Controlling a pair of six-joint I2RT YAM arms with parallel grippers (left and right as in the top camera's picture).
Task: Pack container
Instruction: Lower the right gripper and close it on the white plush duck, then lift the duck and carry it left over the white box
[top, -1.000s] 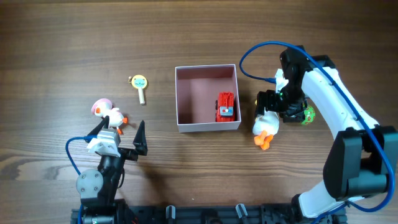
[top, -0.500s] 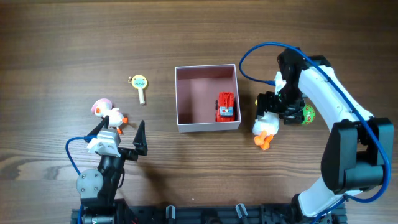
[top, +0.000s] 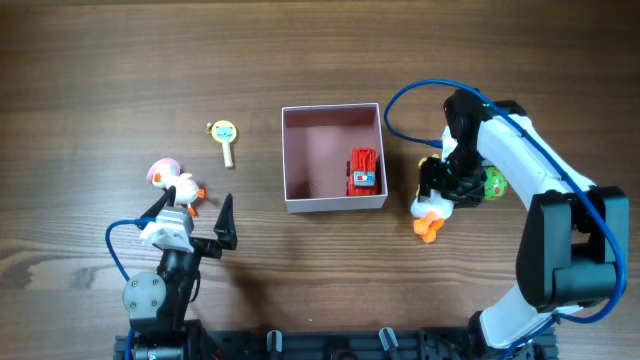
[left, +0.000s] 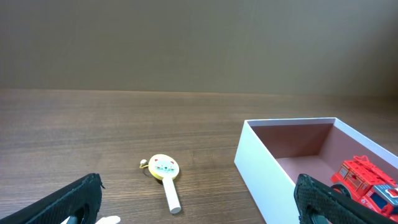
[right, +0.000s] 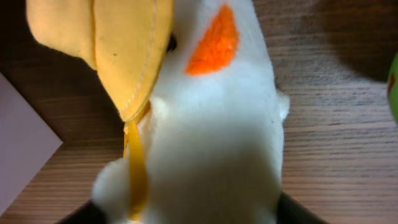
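The container (top: 334, 205) is open from above and its left half is bare; a red truck (top: 363, 172) takes its lower right corner. Just right of it, a plush duck (top: 430, 210), the right gripper (top: 442, 190) and a green toy (top: 494, 183) crowd together.

The left gripper (top: 193, 216) sits high, fingers spread wide; the right gripper (top: 436, 192) points down, jaws hidden.

The right hand (top: 441, 187) has slid from beside the container's (top: 334, 204) corner down and a little toward the arm's base, and it now sits right over the white plush duck (top: 430, 212). It covers much more of the duck's body than before. The duck has been nudged slightly away from the container wall, and its orange feet lie a touch lower on the surface (top: 120, 80).
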